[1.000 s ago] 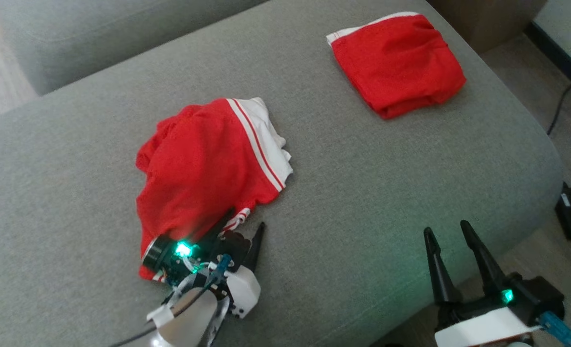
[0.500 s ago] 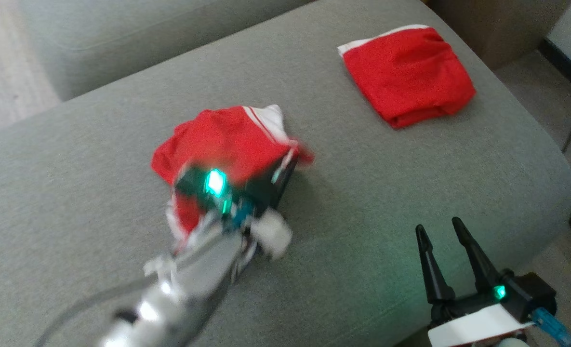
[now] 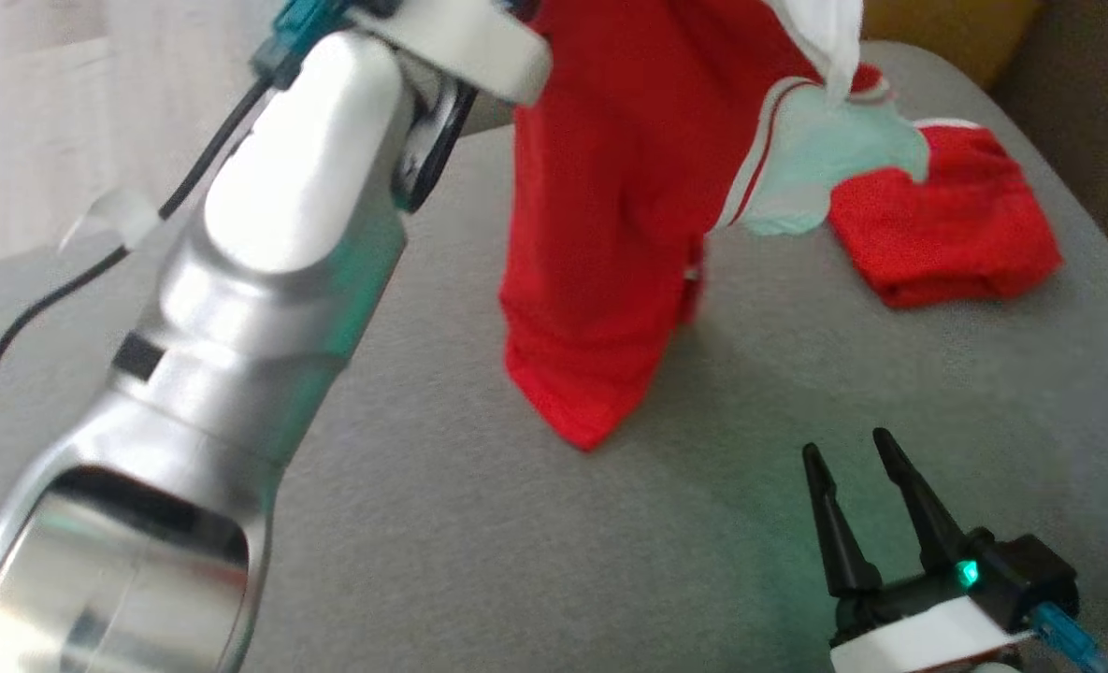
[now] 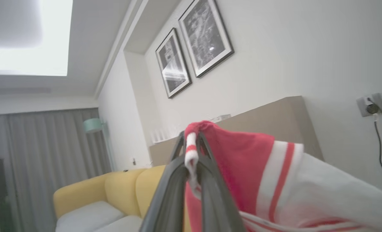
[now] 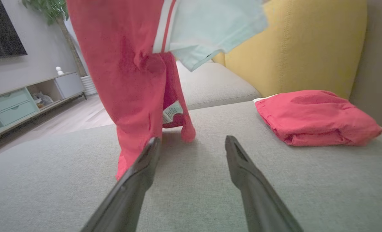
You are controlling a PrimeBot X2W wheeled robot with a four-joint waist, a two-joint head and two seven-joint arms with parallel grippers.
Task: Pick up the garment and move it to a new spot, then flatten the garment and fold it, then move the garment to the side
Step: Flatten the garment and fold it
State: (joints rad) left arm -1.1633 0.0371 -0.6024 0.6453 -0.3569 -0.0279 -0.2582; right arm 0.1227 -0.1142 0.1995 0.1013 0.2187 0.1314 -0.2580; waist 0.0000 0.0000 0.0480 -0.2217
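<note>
Domestic living room. Furnishings: grey upholstered seat (image 3: pixel 797 374), yellow sofa (image 4: pixel 113 190), two framed black-and-white prints (image 4: pixel 207 35) on a white wall, full-length grey curtains (image 4: pixel 49 154), teal-shaded floor lamp (image 4: pixel 92 125). Also a low cabinet with drawers (image 5: pixel 23 100) below a dark screen (image 5: pixel 2 29), leafy plant (image 5: pixel 45 8), pale wood floor (image 5: pixel 74 122).

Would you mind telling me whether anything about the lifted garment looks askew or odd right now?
Yes: the left pincer grips the red garment by only a narrow strip of striped trim, so it hangs bunched and lopsided, its white panel flopping sideways. Nothing else stands out.
</note>
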